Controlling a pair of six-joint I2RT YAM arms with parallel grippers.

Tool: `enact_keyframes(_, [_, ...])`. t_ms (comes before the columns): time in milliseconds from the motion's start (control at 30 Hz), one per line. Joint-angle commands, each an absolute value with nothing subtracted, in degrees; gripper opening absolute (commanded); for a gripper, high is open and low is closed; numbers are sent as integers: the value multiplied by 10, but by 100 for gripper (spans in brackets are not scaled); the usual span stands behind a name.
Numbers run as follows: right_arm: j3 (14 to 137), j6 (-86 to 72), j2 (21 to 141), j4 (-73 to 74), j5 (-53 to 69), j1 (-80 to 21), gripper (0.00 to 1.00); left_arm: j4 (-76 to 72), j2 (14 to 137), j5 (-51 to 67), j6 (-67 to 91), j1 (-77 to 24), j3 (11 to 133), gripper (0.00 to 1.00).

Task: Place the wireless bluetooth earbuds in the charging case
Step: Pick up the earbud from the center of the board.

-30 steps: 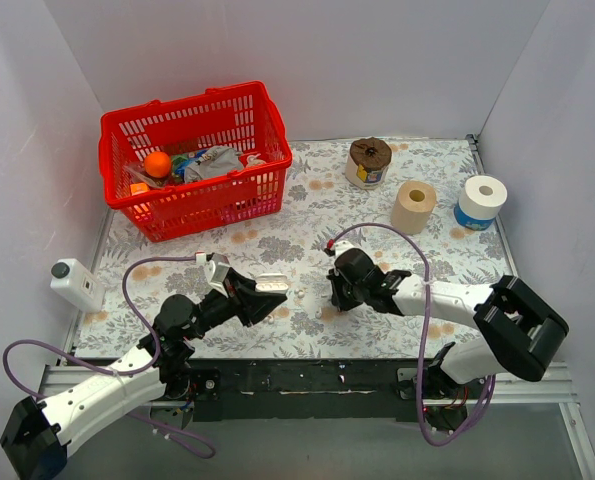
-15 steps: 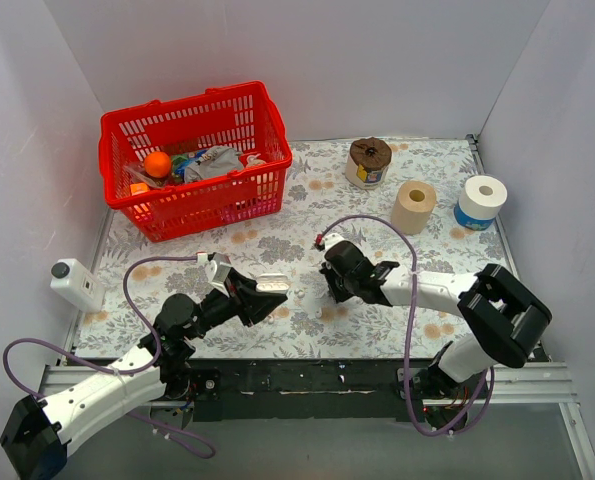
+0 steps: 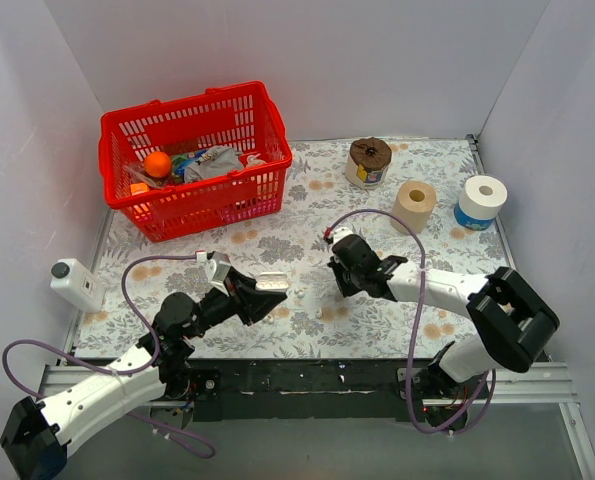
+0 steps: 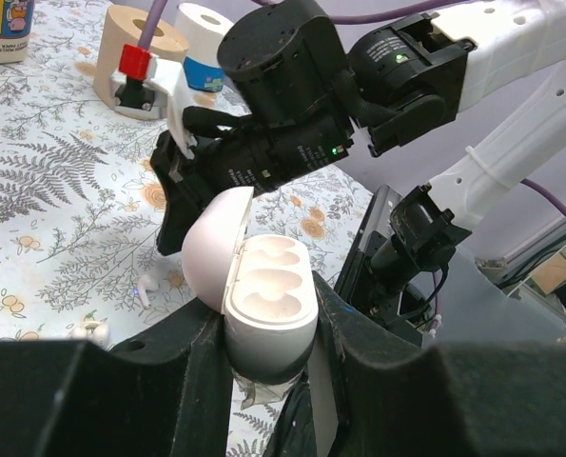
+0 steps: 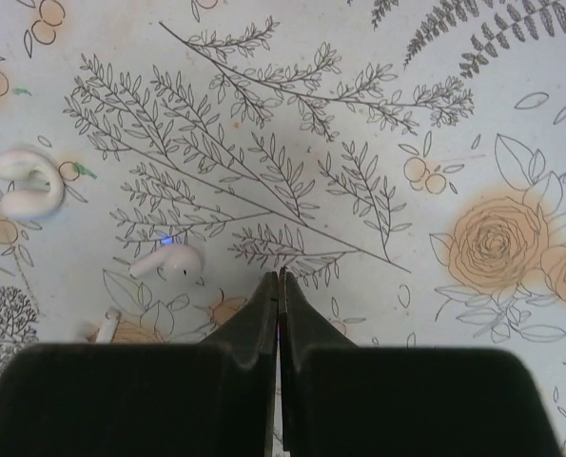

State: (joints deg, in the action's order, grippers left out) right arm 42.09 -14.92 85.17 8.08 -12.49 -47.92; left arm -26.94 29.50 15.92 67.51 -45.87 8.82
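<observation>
Left gripper (image 4: 268,354) clamps the open charging case (image 4: 263,303), wells empty. Right gripper (image 5: 279,284) is pinched fully closed, holding nothing, just beside an earbud (image 5: 168,262) on the table (image 5: 473,105). Tip contact with the surface is unclear.

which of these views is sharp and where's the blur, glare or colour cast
Top external: even, soft light, faint shadows, a reddish cast on the wall beside the red basket. Left wrist: the charging case is sharp, the left fingers dark and blurred. Right wrist: the tablecloth print is crisp, one earbud shows a blue glow, the shut right fingers are soft.
</observation>
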Motion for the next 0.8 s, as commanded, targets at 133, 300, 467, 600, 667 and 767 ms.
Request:
enact_keyframes(133, [363, -183, 802, 66, -35, -518, 1, -264, 290, 154, 664, -461, 112, 0])
enact_keyframes(300, [358, -198, 822, 52, -26, -533, 1, -265, 294, 156, 664, -461, 115, 0])
enact_keyframes(467, [373, -193, 849, 55, -53, -529, 1, -262, 294, 156, 668, -461, 116, 0])
enact_keyframes(600, [393, -181, 872, 63, -64, -526, 1, -254, 287, 152, 665, -461, 116, 0])
enact_keyframes(667, [401, -178, 881, 68, -69, -526, 1, -252, 283, 154, 664, -462, 116, 0])
enact_keyframes(767, [412, -162, 890, 82, -83, -525, 1, -252, 278, 155, 663, -462, 113, 0])
